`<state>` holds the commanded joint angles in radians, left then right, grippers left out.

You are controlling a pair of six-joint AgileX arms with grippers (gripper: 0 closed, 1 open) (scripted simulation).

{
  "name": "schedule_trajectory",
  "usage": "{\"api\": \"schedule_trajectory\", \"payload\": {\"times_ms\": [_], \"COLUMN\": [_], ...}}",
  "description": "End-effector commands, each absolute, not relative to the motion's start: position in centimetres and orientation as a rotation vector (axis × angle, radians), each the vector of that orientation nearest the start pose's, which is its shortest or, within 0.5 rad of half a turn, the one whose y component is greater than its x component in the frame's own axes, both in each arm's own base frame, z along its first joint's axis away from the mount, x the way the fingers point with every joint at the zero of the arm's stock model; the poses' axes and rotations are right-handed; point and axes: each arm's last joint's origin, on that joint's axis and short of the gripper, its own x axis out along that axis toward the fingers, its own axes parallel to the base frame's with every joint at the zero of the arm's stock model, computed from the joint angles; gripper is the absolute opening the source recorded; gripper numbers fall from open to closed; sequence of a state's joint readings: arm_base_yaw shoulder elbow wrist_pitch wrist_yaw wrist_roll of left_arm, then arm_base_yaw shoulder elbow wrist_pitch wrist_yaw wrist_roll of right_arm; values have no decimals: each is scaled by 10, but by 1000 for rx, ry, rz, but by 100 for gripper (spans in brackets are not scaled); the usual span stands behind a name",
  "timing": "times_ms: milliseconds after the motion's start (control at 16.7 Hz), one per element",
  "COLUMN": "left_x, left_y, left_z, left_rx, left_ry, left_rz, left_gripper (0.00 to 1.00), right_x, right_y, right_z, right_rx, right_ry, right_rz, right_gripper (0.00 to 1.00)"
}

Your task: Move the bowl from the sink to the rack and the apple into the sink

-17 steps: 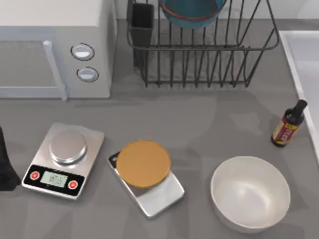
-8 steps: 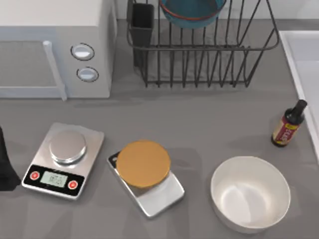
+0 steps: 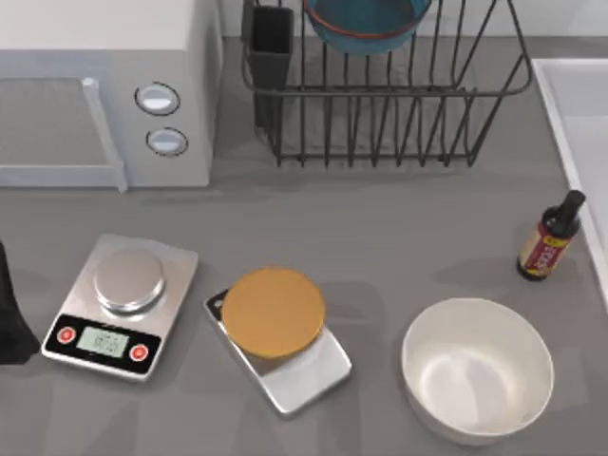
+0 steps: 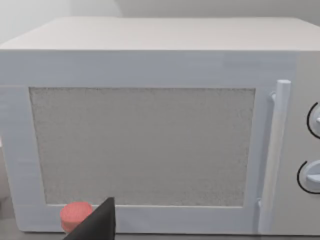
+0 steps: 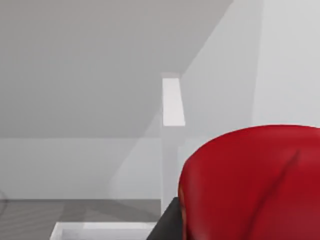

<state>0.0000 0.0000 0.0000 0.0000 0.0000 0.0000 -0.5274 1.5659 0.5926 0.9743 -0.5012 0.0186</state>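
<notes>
The teal-blue bowl with its orange rim sits in the black wire rack at the back, next to the rack's utensil cup. The sink shows as a white basin at the right edge. In the right wrist view the glossy red apple hangs very close, with one black finger of my right gripper against its side and a white sink rim below. My left arm is parked at the table's left edge, and one of its fingertips points at the microwave.
A white microwave fills the back left. Two kitchen scales lie at the front, the second with an orange disc on it. A large white bowl sits front right, and a dark bottle stands by the sink edge.
A faint shadow over the table's right middle has gone. No object on the table has moved.
</notes>
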Motion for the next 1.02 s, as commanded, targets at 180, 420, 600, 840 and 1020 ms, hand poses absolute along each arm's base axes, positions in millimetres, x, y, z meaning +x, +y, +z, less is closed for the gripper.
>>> {"api": "schedule_trajectory", "payload": {"times_ms": [180, 420, 600, 840, 1020], "left_x": [106, 106, 106, 106, 106], "left_y": [-1, -1, -1, -1, -1], "left_z": [160, 160, 160, 160, 160], "left_rx": [0, 0, 0, 0, 0], "left_ry": [0, 0, 0, 0, 0], "left_rz": [0, 0, 0, 0, 0], "left_gripper": [100, 100, 100, 100, 100], "right_x": [280, 280, 274, 267, 267], "right_y": [-145, -146, -141, -136, -136], "right_z": [162, 110, 79, 59, 59], "right_rx": [6, -1, -4, 0, 0], "right_ry": [12, -2, -9, 0, 0], "right_rz": [-10, -9, -9, -10, -10], "right_gripper": [0, 0, 0, 0, 0]}}
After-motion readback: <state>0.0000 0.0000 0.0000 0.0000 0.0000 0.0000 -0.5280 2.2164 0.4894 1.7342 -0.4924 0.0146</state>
